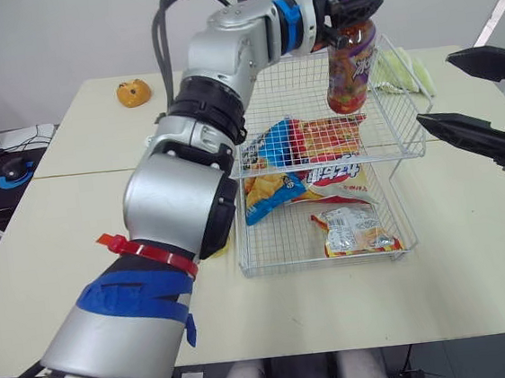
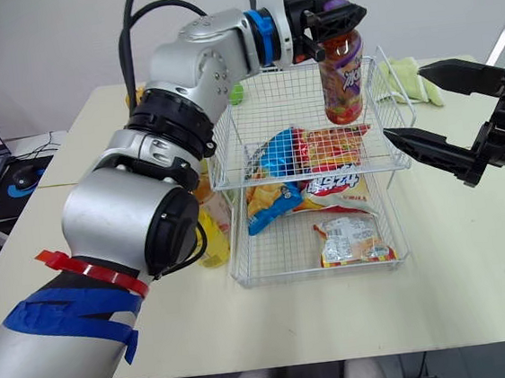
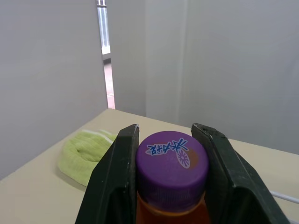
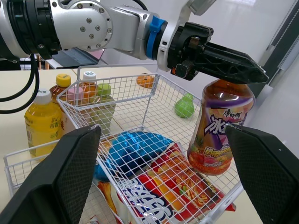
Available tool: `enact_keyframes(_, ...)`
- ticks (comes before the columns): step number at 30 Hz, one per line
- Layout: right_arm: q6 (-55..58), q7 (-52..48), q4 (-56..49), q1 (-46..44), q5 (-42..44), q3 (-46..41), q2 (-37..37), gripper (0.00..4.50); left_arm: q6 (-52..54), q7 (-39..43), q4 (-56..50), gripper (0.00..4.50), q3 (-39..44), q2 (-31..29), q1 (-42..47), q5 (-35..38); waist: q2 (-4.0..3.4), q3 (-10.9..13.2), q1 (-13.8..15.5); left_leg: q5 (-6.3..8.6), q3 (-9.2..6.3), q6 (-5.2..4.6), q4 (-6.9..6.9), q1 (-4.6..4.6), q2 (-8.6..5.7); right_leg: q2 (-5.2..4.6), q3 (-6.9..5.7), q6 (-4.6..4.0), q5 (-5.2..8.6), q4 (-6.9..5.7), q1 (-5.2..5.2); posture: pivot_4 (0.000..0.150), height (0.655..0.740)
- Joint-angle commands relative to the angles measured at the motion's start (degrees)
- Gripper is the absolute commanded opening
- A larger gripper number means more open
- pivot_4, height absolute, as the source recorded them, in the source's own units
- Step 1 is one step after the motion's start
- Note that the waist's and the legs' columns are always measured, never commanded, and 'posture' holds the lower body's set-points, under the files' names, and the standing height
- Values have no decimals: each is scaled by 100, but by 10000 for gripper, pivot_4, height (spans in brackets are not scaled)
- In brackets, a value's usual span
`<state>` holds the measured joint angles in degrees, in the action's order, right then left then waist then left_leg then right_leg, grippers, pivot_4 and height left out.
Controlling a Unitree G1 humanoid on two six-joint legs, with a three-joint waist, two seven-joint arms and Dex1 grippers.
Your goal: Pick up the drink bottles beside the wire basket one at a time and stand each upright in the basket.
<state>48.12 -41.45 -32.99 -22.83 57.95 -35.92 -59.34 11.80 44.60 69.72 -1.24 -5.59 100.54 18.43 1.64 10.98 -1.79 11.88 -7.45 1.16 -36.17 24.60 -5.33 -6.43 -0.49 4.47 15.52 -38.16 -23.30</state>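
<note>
Placement of one bottle is the step in hand. The left gripper has its fingers clamped on either side of the purple cap of an iced-tea bottle. The bottle hangs nearly upright, leaning a little, over the far right corner of the upper tier of the wire basket. Its base is low between the tier's walls, just over the bare wire floor; whether it touches the wire I cannot tell.

The left arm is stretched far forward across the basket's left side, wrist turned so the fingers point sideways at the cap. The right gripper hovers just beside the basket's right wall, fingers wide apart and holding nothing.

My judgement is that the next move calls for a straight lowering onto the bare wire, then a release. A yellow drink bottle and other drink bottles stand on the counter at the basket's left.
</note>
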Motion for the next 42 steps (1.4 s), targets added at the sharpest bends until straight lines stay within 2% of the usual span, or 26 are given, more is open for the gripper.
enact_keyframes(1,-64,150,-192,88,162,-332,-80,45000,-255,-28,19,13601,242,138,421,-167,0,0,22,0,-1,-1,-2,0,-1,0,-1,1,0,-1,1,1500,7400)
enact_keyframes(4,-104,207,-211,159,204,-365,-102,45000,-232,16,117,13601,395,215,477,-235,0,0,31,-1,-3,-3,-13,1,-4,0,-2,6,-4,-1,6,1500,7400)
enact_keyframes(12,-203,256,-177,234,205,-443,-160,45000,88,666,73,40247,682,117,655,-284,-1,-1,16,-1,-3,-4,-22,3,-4,0,-2,9,-5,-9,7,1500,7400)
enact_keyframes(14,-229,242,-151,234,193,-452,-188,45000,188,1004,-49,44803,699,-100,661,-303,-1,-1,2,-1,-3,-4,-26,2,-4,1,-2,9,-5,-15,7,1500,7400)
enact_keyframes(19,-277,194,-94,252,187,-475,-274,45000,581,2018,-915,44803,594,-826,279,-274,-4,-1,-21,0,-4,-5,-50,0,1,6,2,9,-3,-54,0,1500,7400)
enact_keyframes(23,-310,7,-4,279,168,-423,-371,45000,1629,2644,-2886,44803,590,-1803,-721,57,-8,-3,-30,0,-18,-5,-68,-4,2,6,9,8,-3,-71,3,1500,7400)
enact_keyframes(28,-454,-412,258,113,97,-37,-562,45000,2449,1967,-4721,44803,1251,-2935,-1991,377,-8,-3,-63,0,-30,-4,-73,-12,7,12,20,7,-4,-77,2,1500,7400)
enact_keyframes(35,-675,-1175,720,-293,-66,642,-841,45000,3161,1234,-6488,44803,2375,-4347,-4176,595,-10,-4,-33,0,-27,-4,-76,-15,7,11,27,4,-6,-76,4,1500,7400)
enact_keyframes(38,-808,-1482,974,-680,-176,1067,-873,45000,3162,1003,-6875,44803,3084,-4743,-5304,613,-10,-4,-19,0,-26,-4,-76,-18,11,12,27,-1,-9,-76,5,1500,7400)
enact_keyframes(42,-996,-1859,1282,-1167,-406,1690,-724,45000,2958,871,-7329,44803,4012,-4816,-6947,598,-13,-5,-6,1,-22,-4,-72,-25,14,12,31,-4,-9,-73,7,1500,7400)
